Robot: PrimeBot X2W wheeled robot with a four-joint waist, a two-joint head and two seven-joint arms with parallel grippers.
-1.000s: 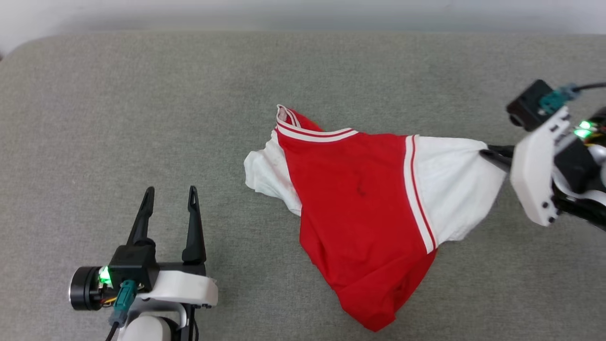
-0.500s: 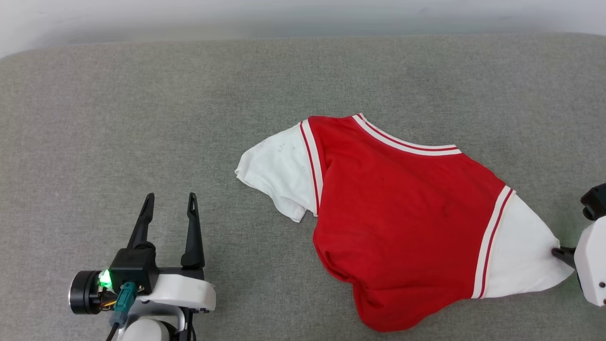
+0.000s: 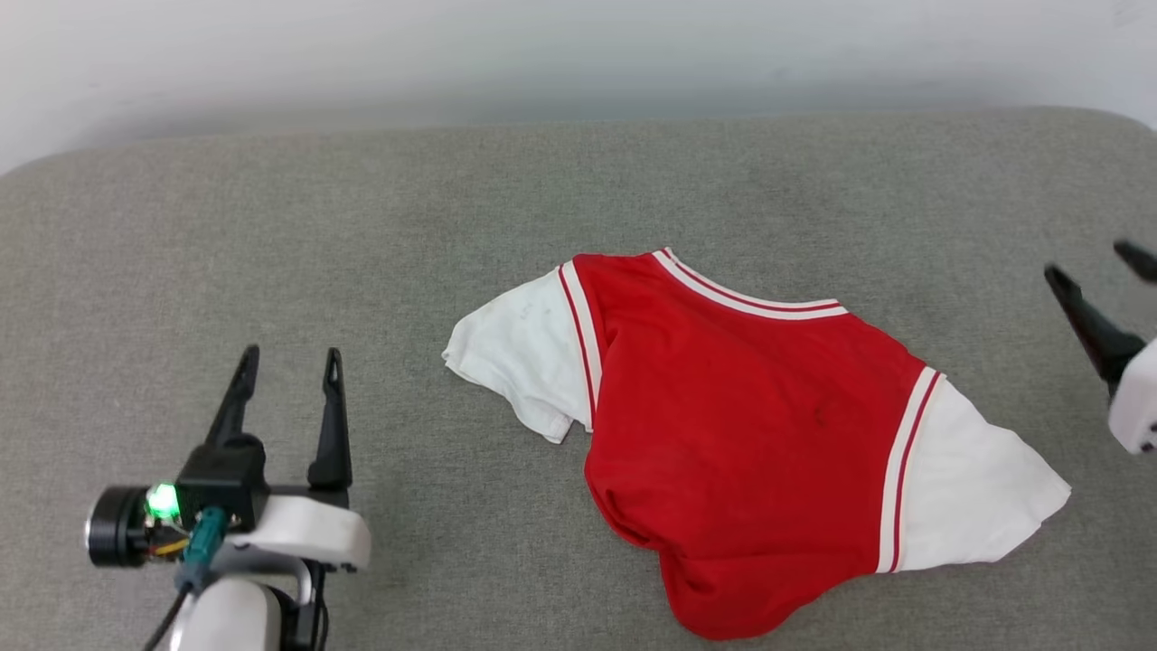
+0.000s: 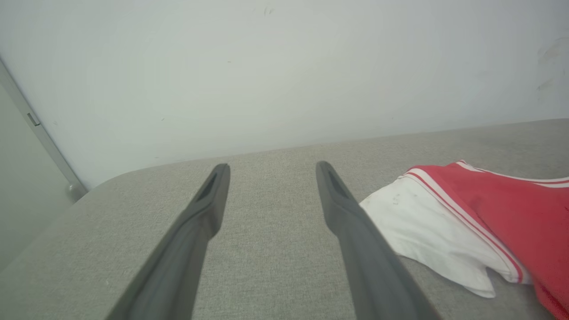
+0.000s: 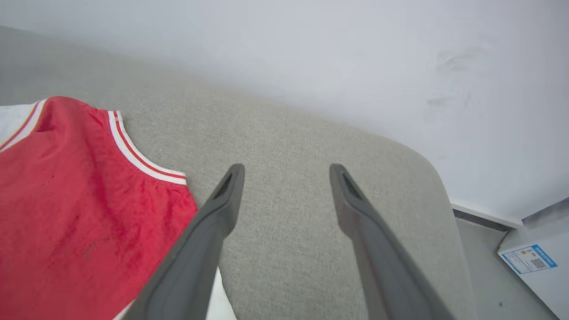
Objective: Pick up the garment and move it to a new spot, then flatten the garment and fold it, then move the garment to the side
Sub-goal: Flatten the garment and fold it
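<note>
The left gripper [image 3: 291,353] has its jaws spread with nothing between them, and it hovers over bare cushion [image 3: 542,181] near the left. The right gripper [image 3: 1089,259] is also spread and empty, at the right edge and clear of the cloth.

Between them lies the garment [image 3: 741,434], right of centre on the cushion, with its plain red side up. The striped collar [image 3: 750,294] is at the far side. One white sleeve [image 3: 515,362] points left toward the left gripper, and the other sleeve [image 3: 976,497] runs to a point on the right. The near hem [image 3: 723,597] is bunched and rolled under.

It is probably light, limp knit cloth that will sag, stretch and fold on itself when lifted by a single point. A pinch should hold it, though a thin single layer may slip. Good holds look like the two shoulder seams where the stripes meet the red, one per gripper, or the hem corners once they are pulled out. The rolled near hem needs spreading before any fold.

Half a second ago the right fingers were pinching the tip of the right sleeve. They have since let go and drawn back to the far right. The garment lies much as it did then. The whole head view has shifted, so that is camera motion.
</note>
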